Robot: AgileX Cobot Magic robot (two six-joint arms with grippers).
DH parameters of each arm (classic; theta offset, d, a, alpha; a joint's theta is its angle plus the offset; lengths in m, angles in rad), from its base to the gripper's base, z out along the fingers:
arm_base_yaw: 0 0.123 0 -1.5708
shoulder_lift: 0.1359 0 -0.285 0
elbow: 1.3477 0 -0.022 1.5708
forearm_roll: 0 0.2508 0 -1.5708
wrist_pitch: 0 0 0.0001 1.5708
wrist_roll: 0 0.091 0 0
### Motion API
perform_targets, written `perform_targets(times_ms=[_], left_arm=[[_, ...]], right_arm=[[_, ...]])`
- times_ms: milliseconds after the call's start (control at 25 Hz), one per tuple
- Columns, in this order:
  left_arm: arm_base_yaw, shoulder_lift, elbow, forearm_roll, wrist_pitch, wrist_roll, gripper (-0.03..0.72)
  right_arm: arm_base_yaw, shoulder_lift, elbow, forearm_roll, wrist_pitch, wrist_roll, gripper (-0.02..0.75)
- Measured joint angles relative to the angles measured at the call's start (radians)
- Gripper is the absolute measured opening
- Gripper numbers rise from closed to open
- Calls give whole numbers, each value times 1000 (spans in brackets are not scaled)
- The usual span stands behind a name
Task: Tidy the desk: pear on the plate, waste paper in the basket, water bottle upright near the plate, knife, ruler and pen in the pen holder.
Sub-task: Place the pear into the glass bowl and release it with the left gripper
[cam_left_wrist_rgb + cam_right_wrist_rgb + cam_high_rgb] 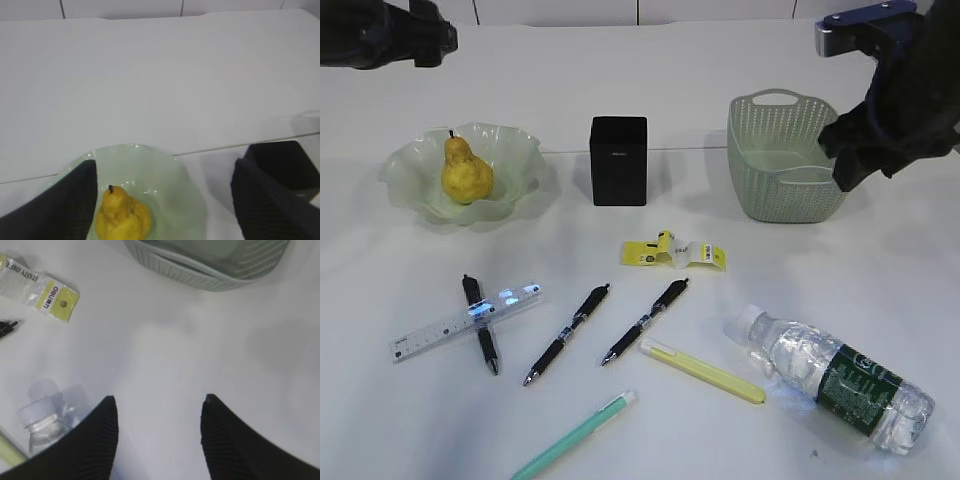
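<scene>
Both grippers I run sit apart-jawed, holding nothing. Left gripper (162, 200) hovers wide above the pear (466, 172), which sits in the plate (515, 150) toward the counter's (620, 90) far left. Right gripper (157, 435) hangs moderately spread over bare counter, basket (775, 185) just beyond it, waste paper (675, 250) off to its left. Water bottle (840, 385) lies on its side near the front right corner, cap below and to the left of the right gripper. Pen holder (619, 160) stands mid-counter. Knife (705, 372), ruler (460, 322) lie along the front.
</scene>
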Motion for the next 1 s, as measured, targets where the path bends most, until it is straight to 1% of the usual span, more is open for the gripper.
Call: perform_targets(times_ms=[280,320,520,560,720,800,1000], left_arm=[[0,-115,106,30,132,2,593],[0,-128,122,34,146,2,593],[0,-187,191,42,217,2,593],[0,-198,204,44,227,2,593],[0,-237,256,92,271,2,593],[0,-248,275,102,277,2,593],[15,-254,294,59,274,-47,593]], right_arm=[[0,-6,0,27,9,-54,426],[0,-17,0,66,13,-98,426],[0,-21,0,95,34,-146,426],[0,-21,0,117,48,-177,426],[8,-21,0,156,53,-221,426],[26,-21,0,168,53,-235,426],[55,-21,0,186,58,-253,426]])
